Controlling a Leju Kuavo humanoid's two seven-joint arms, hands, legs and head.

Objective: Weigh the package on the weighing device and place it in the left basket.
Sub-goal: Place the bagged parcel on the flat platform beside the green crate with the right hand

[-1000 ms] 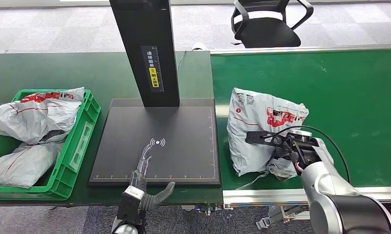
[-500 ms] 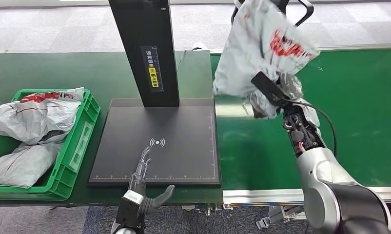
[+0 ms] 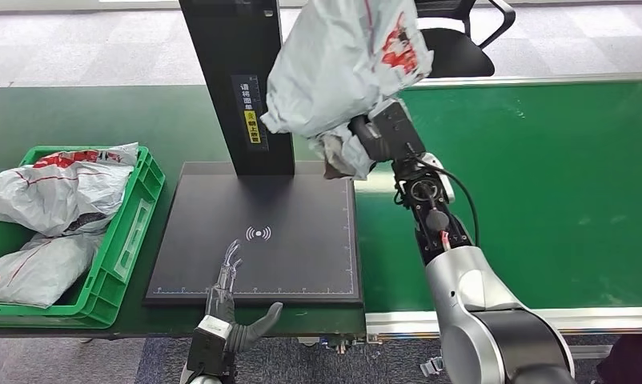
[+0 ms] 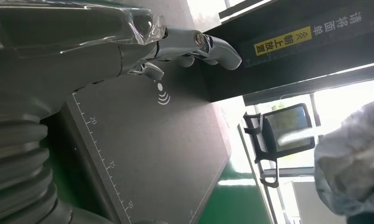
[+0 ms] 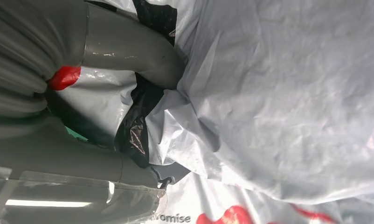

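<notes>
My right hand [image 3: 379, 132] held the package [image 3: 343, 64] aloft, fingers clamped on it, above the weighing device's [image 3: 258, 236] far right corner; my left hand [image 3: 226, 308] lay empty, fingers apart, at its near edge; the left basket [image 3: 134, 232] on the bench [image 3: 78, 120] held two grey bags [image 3: 54, 216].

Head camera looks forward and down from high on the body over the green counter [image 3: 102, 120]. Left wrist camera, turned sideways, sits close behind the left robot hand [image 4: 194, 46], sharing the flat black weighing plate [image 3: 294, 240] [image 4: 148, 140]. Right wrist camera presses close against the crinkled grey plastic package [image 5: 287, 102] [image 3: 334, 64].
</notes>
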